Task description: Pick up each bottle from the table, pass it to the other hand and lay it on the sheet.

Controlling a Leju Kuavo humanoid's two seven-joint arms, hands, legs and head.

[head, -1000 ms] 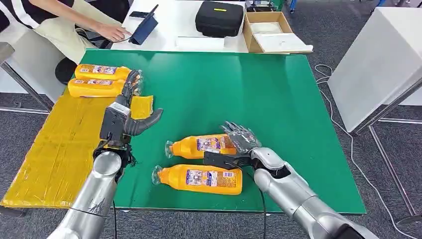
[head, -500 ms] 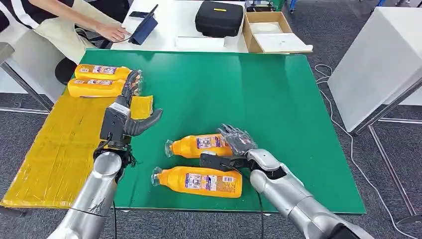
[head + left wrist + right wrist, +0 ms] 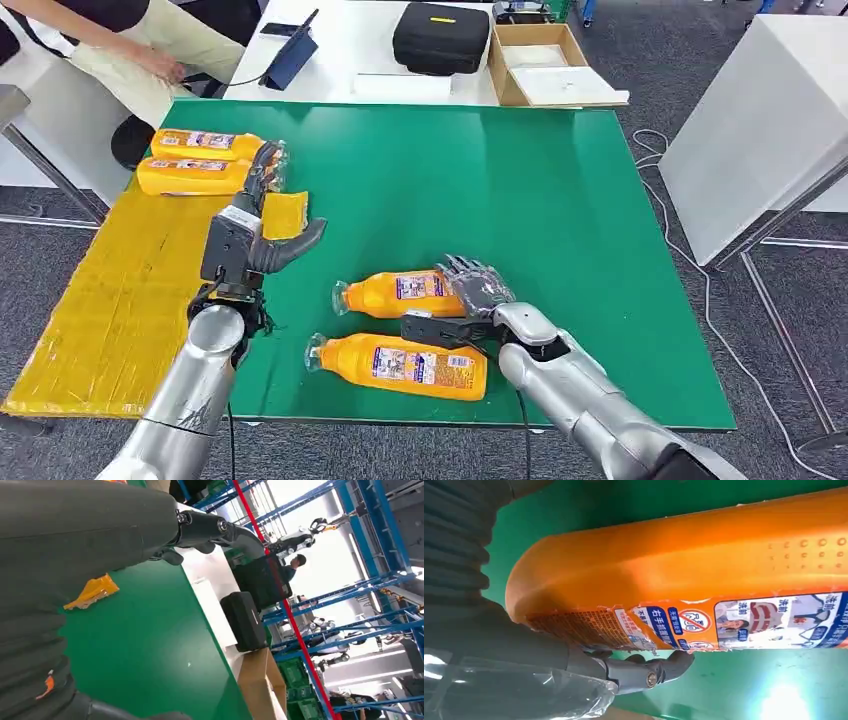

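Right hand [image 3: 478,292] fingers spread over base of the farther bottle [image 3: 400,293], not gripping yet; wrap its body squarely before lifting toward open, empty left hand [image 3: 258,232] beside the sheet [image 3: 110,310].

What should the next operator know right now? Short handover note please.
Left hand: open, raised over the edge of the yellow sheet, holding nothing.
Right hand: fingers over the base end of the far bottle, thumb on the near side; grasp not yet confirmed.
Near bottle lies on the green table.
Done: two bottles lie on the sheet.
Left: pick up, pass across and lay down both remaining bottles.
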